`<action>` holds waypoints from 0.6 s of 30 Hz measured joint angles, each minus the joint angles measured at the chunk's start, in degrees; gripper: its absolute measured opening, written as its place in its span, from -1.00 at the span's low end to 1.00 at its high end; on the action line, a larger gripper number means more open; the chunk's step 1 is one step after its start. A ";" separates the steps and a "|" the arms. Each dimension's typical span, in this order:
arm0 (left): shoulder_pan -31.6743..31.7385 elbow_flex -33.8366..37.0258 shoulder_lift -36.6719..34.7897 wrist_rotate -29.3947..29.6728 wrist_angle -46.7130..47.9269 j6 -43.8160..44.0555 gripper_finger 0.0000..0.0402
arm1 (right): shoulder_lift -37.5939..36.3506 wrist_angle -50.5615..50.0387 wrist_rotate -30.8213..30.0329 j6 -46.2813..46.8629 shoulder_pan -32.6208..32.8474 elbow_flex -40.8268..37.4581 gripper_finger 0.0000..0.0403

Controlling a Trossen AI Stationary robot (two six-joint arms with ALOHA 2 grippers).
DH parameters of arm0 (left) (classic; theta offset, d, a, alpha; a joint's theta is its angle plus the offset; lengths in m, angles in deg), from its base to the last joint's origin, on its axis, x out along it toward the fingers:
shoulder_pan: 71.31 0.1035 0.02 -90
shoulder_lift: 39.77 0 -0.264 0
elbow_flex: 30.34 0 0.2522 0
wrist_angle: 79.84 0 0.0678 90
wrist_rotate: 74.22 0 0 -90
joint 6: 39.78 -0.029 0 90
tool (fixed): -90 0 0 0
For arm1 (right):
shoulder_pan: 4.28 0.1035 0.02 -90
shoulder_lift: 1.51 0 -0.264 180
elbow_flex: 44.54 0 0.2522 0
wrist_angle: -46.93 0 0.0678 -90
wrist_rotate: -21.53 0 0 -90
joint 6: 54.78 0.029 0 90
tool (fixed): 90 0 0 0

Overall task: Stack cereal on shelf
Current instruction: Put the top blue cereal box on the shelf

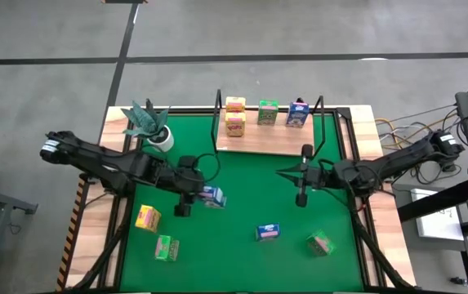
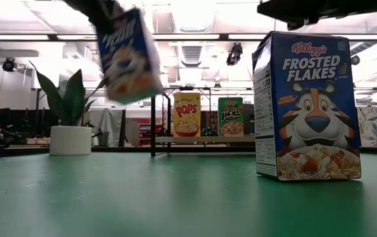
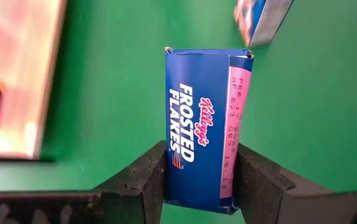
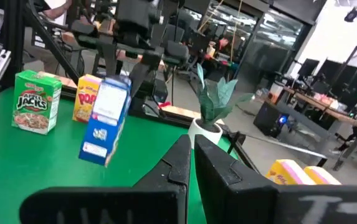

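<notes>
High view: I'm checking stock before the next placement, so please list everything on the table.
yellow boxes: three; two on the shelf, one on the mat front left
green boxes: three; one on the shelf, two on the mat at the front
blue boxes: three; one on the shelf, one on the mat, one gripped
shelf: one, light wood, black frame, at the back
plant pot: one, white, back left
mat: one, green
left gripper: shut on a blue box
right gripper: shut, empty
</notes>
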 joint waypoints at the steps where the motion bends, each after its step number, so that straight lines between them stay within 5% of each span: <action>1: 0.08 -0.83 0.00 0.03 -0.62 -0.91 -0.28 | -0.98 -0.82 0.12 -0.16 0.00 -0.05 -0.94; 18: 5.89 -11.20 2.78 0.07 -6.50 -8.83 -0.28 | -14.86 -4.71 2.96 -6.04 -0.01 -2.41 -0.94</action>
